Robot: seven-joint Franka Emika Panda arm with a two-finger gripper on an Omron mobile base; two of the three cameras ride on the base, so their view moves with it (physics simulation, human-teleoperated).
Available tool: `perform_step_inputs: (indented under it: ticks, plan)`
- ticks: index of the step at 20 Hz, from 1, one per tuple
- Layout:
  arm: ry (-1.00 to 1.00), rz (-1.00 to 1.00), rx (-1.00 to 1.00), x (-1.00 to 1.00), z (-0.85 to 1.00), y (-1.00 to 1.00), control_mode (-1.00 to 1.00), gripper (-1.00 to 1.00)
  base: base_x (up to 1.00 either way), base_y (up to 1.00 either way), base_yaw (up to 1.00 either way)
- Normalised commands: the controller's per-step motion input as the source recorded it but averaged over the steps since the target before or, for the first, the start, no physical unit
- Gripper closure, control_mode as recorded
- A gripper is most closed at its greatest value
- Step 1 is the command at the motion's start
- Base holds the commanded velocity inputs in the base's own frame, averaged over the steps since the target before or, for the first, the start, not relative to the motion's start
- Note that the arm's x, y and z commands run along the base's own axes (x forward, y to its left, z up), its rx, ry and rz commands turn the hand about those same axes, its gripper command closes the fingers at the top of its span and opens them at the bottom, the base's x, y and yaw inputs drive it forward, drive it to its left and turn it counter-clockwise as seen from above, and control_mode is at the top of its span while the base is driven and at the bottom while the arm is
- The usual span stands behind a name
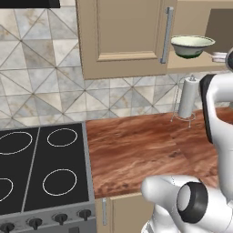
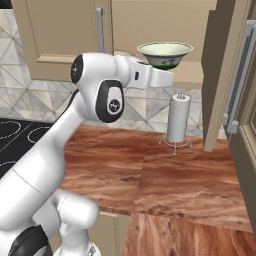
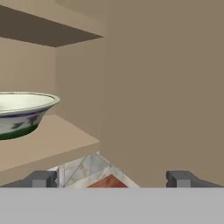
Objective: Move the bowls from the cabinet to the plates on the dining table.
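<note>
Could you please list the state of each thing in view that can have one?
Cabinet: one door shut, the other swung open.
Pale green-white bowl: upright, resting on the cabinet shelf, not held.
Gripper: open, fingers wide apart, nothing between them.
Paper towel roll: standing upright on its holder.
Stove: burners bare.
</note>
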Motion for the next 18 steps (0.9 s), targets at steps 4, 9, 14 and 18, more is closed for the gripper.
perform_step_inputs:
  ticks: [4, 9, 14, 18]
  plan:
    - [-0.02, 0.05, 0.04, -0.06, 0.08, 0.47, -1.0, -1.0, 0.0, 0.0, 0.0]
    - [-0.03, 0.07, 0.06, -0.06, 0.15, 0.35, -1.0, -1.0, 0.0, 0.0, 0.0]
    - [-0.05, 0.07, 0.03, -0.11, 0.2, 0.32, -1.0, -1.0, 0.0, 0.0, 0.0]
    - [-0.02, 0.11, 0.04, -0.08, 0.17, 0.25, -1.0, -1.0, 0.0, 0.0, 0.0]
